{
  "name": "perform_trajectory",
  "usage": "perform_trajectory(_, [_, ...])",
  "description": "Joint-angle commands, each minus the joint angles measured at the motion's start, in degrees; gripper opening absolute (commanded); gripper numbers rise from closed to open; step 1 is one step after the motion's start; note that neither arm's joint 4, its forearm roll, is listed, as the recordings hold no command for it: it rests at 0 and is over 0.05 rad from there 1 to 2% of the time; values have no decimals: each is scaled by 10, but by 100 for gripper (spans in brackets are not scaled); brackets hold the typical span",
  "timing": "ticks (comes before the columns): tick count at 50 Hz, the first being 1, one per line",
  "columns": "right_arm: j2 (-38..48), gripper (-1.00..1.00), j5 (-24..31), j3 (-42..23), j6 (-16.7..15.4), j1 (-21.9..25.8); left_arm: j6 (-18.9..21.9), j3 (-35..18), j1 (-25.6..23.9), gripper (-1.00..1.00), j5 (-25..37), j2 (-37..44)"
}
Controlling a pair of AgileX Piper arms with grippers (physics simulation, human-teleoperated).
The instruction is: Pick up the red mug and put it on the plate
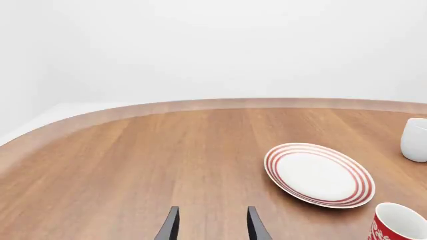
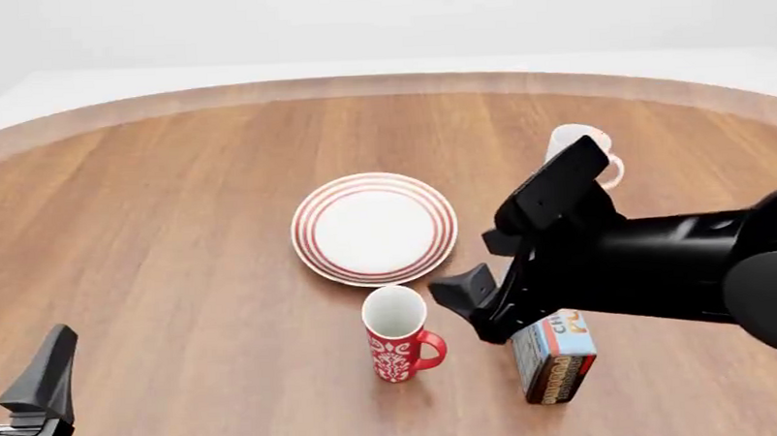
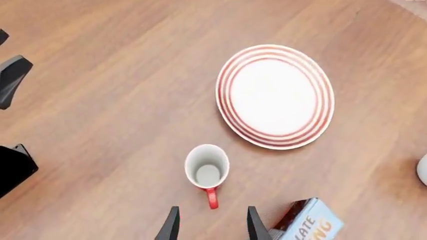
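The red mug (image 2: 399, 336) stands upright on the wooden table, just nearer than the plate (image 2: 374, 228), its handle turned to the right. From above, the right wrist view shows the red mug (image 3: 207, 171) with its handle toward my right gripper (image 3: 212, 227), which is open, empty and above the mug. In the front view the right gripper (image 2: 476, 302) hangs just right of the mug. My left gripper (image 1: 212, 227) is open and empty, low at the near left (image 2: 17, 372), far from the mug (image 1: 399, 226) and the plate (image 1: 319, 174).
A plain white mug (image 2: 580, 151) stands at the far right behind the right arm. A blue and orange box (image 2: 555, 356) stands close to the right of the red mug, under the right arm. The table's curved edge (image 2: 384, 82) runs along the back.
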Motion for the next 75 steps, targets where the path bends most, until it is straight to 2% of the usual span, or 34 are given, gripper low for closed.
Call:
perform_trajectory(1, [15,100,2,4,13,13,0,0,0,100,0,0])
perform_trajectory(9, [31,100,4,-2,21,7,0,0,0,100,0,0])
perform_trajectory(34, [97,100,-54,13,52,16,0,0,0,100,0,0])
perform_trajectory(75, [134,100,-115,68,74,13,0,0,0,100,0,0])
